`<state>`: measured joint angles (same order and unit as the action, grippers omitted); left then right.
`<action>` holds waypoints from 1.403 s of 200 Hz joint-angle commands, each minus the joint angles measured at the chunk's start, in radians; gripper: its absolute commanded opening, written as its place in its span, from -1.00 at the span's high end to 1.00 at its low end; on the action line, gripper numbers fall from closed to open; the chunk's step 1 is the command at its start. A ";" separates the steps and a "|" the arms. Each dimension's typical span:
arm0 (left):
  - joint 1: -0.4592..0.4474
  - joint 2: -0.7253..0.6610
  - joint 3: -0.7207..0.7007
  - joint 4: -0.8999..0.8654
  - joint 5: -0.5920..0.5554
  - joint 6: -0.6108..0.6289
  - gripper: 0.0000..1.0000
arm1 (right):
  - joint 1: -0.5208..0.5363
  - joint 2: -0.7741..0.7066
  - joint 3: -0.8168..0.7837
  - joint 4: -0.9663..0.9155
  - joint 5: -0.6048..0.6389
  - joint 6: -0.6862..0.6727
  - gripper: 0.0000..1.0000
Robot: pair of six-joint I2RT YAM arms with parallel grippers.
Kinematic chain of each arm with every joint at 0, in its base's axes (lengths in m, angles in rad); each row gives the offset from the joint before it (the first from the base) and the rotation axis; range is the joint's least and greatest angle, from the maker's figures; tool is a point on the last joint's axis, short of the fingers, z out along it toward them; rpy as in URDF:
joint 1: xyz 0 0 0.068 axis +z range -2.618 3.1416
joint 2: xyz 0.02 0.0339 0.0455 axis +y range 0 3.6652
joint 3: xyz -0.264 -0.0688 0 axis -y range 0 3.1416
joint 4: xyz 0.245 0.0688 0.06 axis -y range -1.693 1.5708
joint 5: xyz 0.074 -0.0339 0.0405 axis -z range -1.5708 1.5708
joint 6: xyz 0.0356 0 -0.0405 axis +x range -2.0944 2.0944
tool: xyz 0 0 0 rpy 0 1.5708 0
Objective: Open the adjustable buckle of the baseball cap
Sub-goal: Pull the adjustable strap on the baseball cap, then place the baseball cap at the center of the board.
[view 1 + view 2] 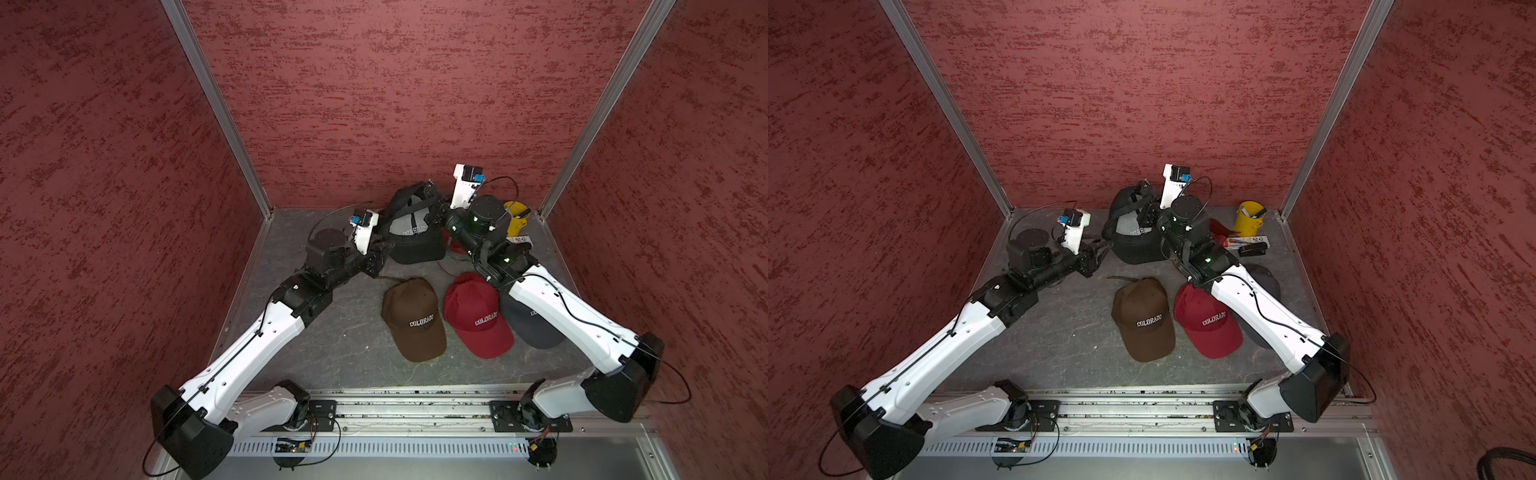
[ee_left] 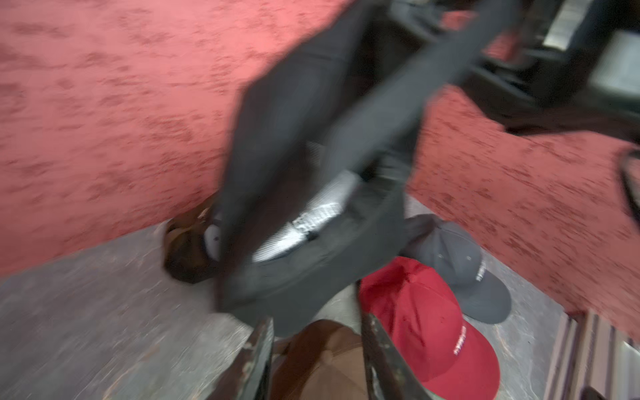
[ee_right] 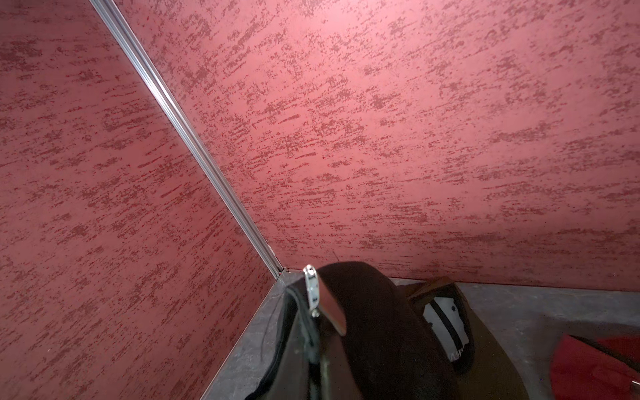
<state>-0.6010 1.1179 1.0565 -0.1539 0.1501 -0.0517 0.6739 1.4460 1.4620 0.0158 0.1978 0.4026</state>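
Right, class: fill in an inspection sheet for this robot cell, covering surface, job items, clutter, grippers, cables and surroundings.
Surface: grey mottled table.
Job's things: black cap held up at the rear, upside down; silver buckle on its strap, open or closed cannot be told.
Clutter: brown cap, red cap, grey cap partly hidden; yellow cup and stapler at the rear.
Grippers: left gripper beside the black cap, fingers apart, holding nothing; right gripper shut on the black cap.
Cables: black cables run along both arms.
Surroundings: red textured walls on three sides.
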 commanded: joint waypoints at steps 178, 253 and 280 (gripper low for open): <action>-0.317 0.411 -0.090 0.749 -0.624 -0.121 -0.89 | 0.143 0.041 0.041 0.058 0.279 0.223 1.00; -0.239 0.398 -0.142 0.681 -0.592 -0.174 -0.20 | 0.154 0.055 0.031 0.064 0.228 0.249 1.00; -0.227 0.359 -0.178 0.674 -0.503 -0.163 0.30 | 0.154 0.065 0.027 0.065 0.219 0.246 1.00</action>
<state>-0.8349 1.5253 0.9100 0.5331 -0.4355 -0.2142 0.8219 1.4952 1.4940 0.0406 0.4332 0.6418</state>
